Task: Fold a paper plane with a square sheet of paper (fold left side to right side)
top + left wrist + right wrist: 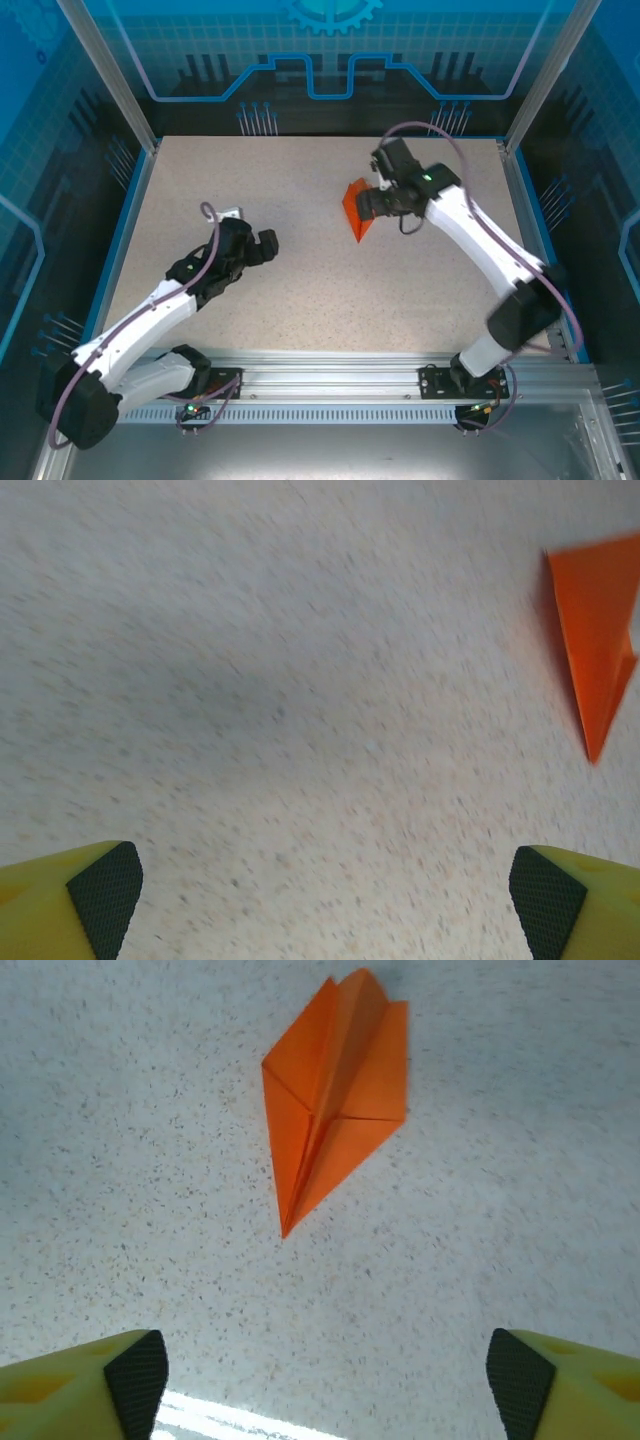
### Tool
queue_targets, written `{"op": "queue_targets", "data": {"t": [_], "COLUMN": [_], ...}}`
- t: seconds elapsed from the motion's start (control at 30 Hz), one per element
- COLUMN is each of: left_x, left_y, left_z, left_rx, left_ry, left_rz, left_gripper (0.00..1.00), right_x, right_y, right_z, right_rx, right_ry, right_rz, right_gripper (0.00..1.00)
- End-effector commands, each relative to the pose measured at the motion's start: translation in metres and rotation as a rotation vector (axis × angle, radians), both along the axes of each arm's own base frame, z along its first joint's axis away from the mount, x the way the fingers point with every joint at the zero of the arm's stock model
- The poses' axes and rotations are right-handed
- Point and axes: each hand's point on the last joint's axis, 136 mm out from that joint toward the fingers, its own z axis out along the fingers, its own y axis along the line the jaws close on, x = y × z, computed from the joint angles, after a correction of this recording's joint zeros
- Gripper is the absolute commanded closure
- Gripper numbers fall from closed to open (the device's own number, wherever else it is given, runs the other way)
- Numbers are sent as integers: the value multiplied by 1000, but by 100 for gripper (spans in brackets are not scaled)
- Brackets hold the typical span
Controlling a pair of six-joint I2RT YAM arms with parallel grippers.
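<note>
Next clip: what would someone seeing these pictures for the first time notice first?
The bright orange paper folded into a narrow pointed dart stands out, lying on the pale speckled table a little right of centre, toward the far side. The right gripper hovers close to it, jaws wide open with nothing between them. The left gripper, also open, is over bare table on the left.

Speckled beige table (300, 300), orange paper plane (357, 208) flat just right of centre

The paper plane (335, 1100) lies on the table (300, 290) (right half), before the right gripper (327, 1372).
</note>
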Motion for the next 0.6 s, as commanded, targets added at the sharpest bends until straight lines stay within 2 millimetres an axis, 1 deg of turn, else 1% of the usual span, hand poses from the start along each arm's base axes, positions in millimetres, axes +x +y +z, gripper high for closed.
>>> {"op": "queue_targets", "data": {"t": [0.0, 0.1, 0.17, 0.2, 0.23, 0.33, 0.43, 0.47, 0.57], "left_x": [1, -1, -4, -5, -6, -5, -4, -4, -3], "left_y": [37, 53, 64, 70, 74, 77, 85, 88, 102], "left_z": [27, 38, 39, 39, 38, 30, 21, 18, 0], "left_rx": [63, 107, 146, 177, 211, 322, 382, 393, 427], "left_ry": [-138, -244, -290, -305, -317, -326, -315, -309, -271], "left_rz": [148, 193, 233, 250, 259, 223, 229, 239, 274], "left_gripper": [2, 2, 1, 2, 1, 2, 2, 2, 2], "right_x": [-6, -21, -27, -29, -32, -31, -27, -27, -18], "right_y": [-29, -65, -88, -98, -108, -137, -155, -157, -164], "right_z": [1, -20, -29, -35, -47, -67, -86, -93, -108], "right_rx": [1, 21, 35, 50, 46, 4, -53, -68, -62], "right_ry": [-130, -172, -221, -248, -264, -365, -459, -469, -482], "right_rz": [-37, -124, -191, -211, -235, -293, -316, -306, -311], "right_gripper": [1, 1, 1, 1, 0, 0, 0, 0, 0]}}
